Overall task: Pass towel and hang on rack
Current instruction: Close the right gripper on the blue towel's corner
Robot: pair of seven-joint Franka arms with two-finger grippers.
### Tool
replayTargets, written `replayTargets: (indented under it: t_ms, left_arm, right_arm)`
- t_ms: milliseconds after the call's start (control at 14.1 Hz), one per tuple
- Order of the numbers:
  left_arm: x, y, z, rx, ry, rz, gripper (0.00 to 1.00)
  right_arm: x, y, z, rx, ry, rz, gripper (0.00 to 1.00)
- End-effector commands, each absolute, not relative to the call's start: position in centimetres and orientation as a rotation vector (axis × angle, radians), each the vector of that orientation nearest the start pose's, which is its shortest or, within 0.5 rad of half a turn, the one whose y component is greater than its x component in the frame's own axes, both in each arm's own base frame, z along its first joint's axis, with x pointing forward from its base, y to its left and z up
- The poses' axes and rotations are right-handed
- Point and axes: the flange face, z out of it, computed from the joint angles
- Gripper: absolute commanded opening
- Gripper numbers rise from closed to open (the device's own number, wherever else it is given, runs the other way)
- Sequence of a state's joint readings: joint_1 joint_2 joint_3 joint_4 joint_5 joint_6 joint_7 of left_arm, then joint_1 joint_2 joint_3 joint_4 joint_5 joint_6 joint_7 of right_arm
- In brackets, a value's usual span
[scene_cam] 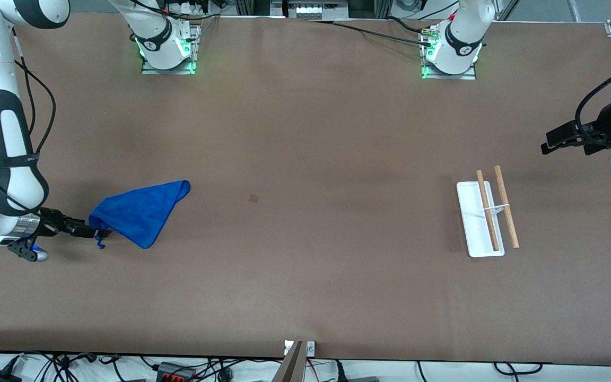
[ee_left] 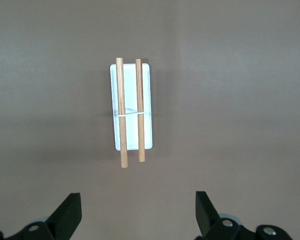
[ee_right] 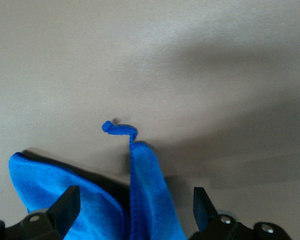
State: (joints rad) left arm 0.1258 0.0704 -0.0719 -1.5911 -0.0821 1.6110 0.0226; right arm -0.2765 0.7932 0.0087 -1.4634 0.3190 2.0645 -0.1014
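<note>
The right gripper (scene_cam: pixel 98 232) is down low at the right arm's end of the table. Its two fingers (ee_right: pixel 65 205) are spread wide, one on each side of the towel's edge, and they are not pinching it yet. The towel (scene_cam: pixel 138 212) is blue and lies on the brown table (scene_cam: pixel 305 265). One corner points toward the middle of the table, and a little curled tip (ee_right: pixel 117 129) sticks out by the gripper.

The middle of the table is wide bare brown top.

The left gripper (scene_cam: pixel 552 144) waits up in the air, fingers spread wide, over the left arm's end of the table. The rack (scene_cam: pixel 479 217) stands near it on the table, with two wooden rods (ee_left: pixel 131 110) side by side. Their ends stick out past the white base.
</note>
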Motion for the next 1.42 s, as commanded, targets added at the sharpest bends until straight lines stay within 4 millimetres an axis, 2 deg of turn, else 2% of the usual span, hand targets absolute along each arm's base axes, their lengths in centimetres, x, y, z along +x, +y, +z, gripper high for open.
replayTargets:
  t_ms: [0,569,783,925,1068,1210,1352]
  left_arm:
    - [57.9,2.4,58.6,-3.24,-0.049,0.077,1.0]
    - [57.9,2.3,58.6,-3.24,-0.047,0.078,1.0]
    - [57.9,2.2,58.6,-3.24,-0.044,0.078,1.0]
    - [57.9,2.2,58.6,-3.24,-0.044,0.078,1.0]
    - [57.9,2.1,58.6,-3.24,-0.044,0.078,1.0]
    - [57.9,2.1,58.6,-3.24,-0.042,0.078,1.0]
    - [57.9,2.1,58.6,-3.24,-0.042,0.078,1.0]
  right_arm:
    - [68.1,-18.1,19.7,-2.759,0.486,0.171,1.0]
    - [67.5,-18.2,19.1,-2.726,0.486,0.208,1.0]
    - [67.3,-18.3,18.2,-2.721,0.49,0.225,0.95]
    - [67.2,-18.2,18.1,-2.72,0.487,0.232,0.82]
    - [67.2,-18.1,18.2,-2.72,0.482,0.233,0.51]
    - [67.3,-18.1,18.2,-2.732,0.406,0.218,0.25]
    - [67.4,-17.8,18.6,-2.746,0.338,0.205,0.06]
